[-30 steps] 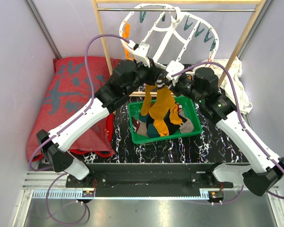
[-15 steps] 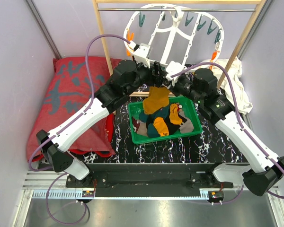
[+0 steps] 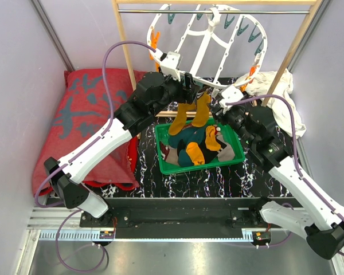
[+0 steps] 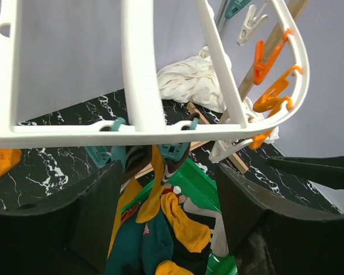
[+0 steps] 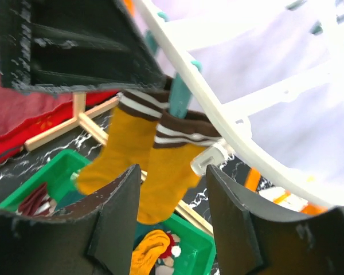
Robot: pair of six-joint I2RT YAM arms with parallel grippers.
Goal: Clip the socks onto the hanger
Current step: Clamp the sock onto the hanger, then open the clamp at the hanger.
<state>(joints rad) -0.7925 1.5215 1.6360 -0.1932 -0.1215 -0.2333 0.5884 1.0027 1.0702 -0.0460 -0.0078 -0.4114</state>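
Mustard socks (image 3: 189,114) hang from hanger (image 3: 205,43) above tray (image 3: 223,163), striped cuffs (image 5: 160,117) in teal peg (image 5: 180,97) clear only from right wrist, left end effector (image 4: 167,175) and right end effector (image 5: 172,172) apart

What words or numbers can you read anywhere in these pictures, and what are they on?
No text here reads clearly enough to quote.
red cushion: big grey marks, maybe letters, but I cannot read them.
teal sock: a tiny red-and-white mark, too small to read.

socks (image 3: 193,112) below hanger (image 3: 203,46), above tray (image 3: 202,167)
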